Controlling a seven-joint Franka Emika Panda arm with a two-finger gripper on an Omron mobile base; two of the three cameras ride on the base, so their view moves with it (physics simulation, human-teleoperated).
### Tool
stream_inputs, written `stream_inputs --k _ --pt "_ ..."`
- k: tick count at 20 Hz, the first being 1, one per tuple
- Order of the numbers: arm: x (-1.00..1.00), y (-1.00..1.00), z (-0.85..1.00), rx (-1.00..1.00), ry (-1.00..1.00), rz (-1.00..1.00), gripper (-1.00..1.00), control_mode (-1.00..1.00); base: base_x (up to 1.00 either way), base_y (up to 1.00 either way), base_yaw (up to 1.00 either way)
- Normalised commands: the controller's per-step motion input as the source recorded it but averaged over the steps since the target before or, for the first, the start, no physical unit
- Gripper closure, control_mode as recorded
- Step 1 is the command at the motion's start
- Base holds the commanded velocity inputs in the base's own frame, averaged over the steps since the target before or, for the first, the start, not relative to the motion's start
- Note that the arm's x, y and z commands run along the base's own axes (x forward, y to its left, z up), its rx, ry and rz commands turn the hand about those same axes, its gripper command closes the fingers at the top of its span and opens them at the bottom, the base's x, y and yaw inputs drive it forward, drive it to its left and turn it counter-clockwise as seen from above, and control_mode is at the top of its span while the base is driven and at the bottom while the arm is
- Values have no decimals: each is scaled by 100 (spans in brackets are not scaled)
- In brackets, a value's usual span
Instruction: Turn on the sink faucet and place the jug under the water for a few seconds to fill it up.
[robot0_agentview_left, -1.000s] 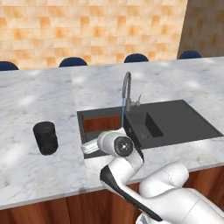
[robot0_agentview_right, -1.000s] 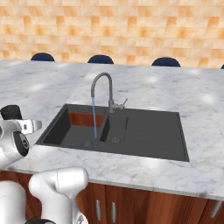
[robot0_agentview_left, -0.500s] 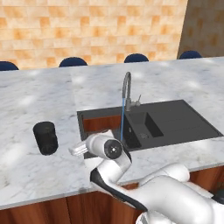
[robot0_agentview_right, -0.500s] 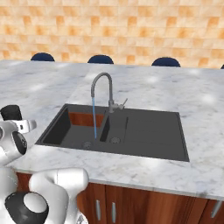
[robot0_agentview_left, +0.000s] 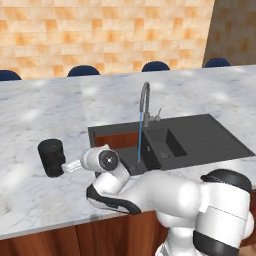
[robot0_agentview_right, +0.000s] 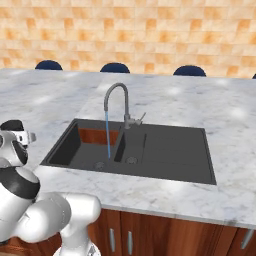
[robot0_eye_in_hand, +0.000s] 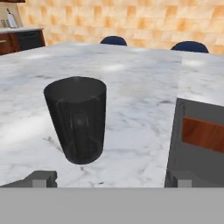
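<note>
The jug (robot0_agentview_left: 51, 157) stands upright on the marble tabletop (robot0_agentview_left: 40, 125), to the left of the dark sink (robot0_agentview_left: 200, 137) and apart from it. The gripper (robot0_eye_in_hand: 111, 179) is level with the jug and points at it, fingers (robot0_eye_in_hand: 41, 178) spread wide, one low on each side in the hand view, with the jug (robot0_eye_in_hand: 78, 124) just ahead and untouched. The sink faucet (robot0_agentview_right: 117, 102) rises at the back rim of the basin, and the water (robot0_agentview_right: 108, 135) falls from its spout in a thin blue stream into the left bowl.
</note>
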Motion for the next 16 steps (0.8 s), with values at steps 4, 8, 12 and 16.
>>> stream_inputs --k 4,8,12,16 --pt "4 57 0 0 6 1 -100 -100 0 0 0" --pt "33 20 0 0 4 0 -100 -100 0 0 0" --pt "29 12 0 0 6 2 -100 -100 0 0 0" --pt "21 26 -11 0 7 4 -100 -100 0 0 0"
